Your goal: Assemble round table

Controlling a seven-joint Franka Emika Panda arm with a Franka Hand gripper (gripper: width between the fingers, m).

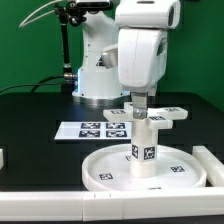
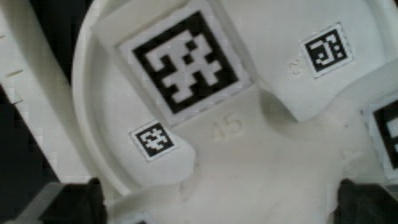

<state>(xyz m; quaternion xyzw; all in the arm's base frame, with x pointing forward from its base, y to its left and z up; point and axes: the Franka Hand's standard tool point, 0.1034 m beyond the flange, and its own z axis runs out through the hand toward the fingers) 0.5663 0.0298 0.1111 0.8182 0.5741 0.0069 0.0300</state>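
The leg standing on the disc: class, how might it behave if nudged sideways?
The leg stands upright, taller than wide, so it may tip unless already fixed into the disc. It looks like stiff plastic. Once down, its flat sides would probably keep it from rolling.

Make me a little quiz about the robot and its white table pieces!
1. True or false: the short leg stands upright on the round disc.
2. Which lies behind the disc in the exterior view: A) the marker board, B) a red box?
3. Fill in: the gripper above the leg is ____ (open or shut).

Key: 1 true; 2 A; 3 open.
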